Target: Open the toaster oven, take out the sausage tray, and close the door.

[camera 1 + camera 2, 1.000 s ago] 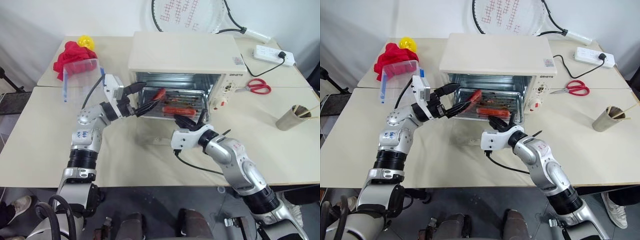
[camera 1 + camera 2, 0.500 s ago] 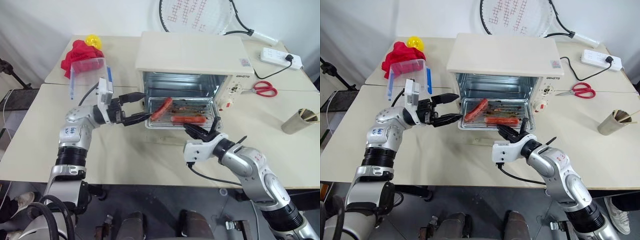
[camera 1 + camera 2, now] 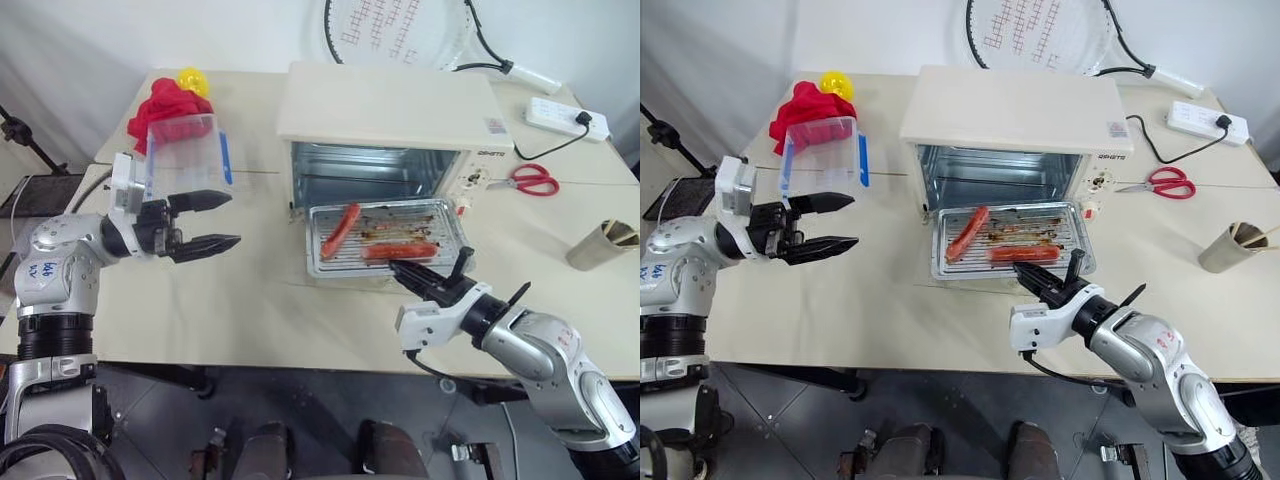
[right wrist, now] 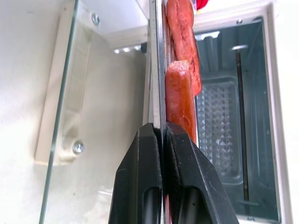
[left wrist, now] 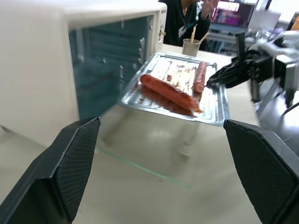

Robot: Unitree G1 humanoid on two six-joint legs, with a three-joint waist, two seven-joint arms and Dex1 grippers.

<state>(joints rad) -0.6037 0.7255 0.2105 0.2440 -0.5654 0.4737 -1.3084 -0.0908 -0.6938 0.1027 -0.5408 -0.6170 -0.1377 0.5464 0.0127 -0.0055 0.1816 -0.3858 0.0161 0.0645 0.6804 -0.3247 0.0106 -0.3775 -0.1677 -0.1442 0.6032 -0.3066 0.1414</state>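
So the toaster oven (image 3: 390,130) stands open on the table (image 3: 250,290), its glass door (image 5: 154,149) folded down flat in front, and the sausage tray (image 3: 385,238) sits above that door, most of the way out of the oven's mouth. Two sausages (image 3: 340,230) lie on it, one slanted near the left side and one along the front edge. The right gripper (image 3: 402,270) has its two black fingers (image 4: 140,186) pinched shut on the tray's front rim, which shows edge-on between them in the right wrist view. The left gripper (image 3: 205,222) hangs well off to the left, near a clear plastic box (image 3: 185,155), with its jaws spread wide and nothing in them.

The step in hand looks to be drawing the tray clear. The grip is a thin pinch on one edge, so the tray should be kept level and pulled straight back along the door; any tilt could roll the sausages toward the rim. Whether the tray's base rests on the glass or rides just above it is hard to tell from here. Before the back edge leaves the oven, the open left gripper could come in to steady the tray's left side. The tray then needs a spot on the table away from the door's swing, so the door can be lifted shut by its handle afterwards.
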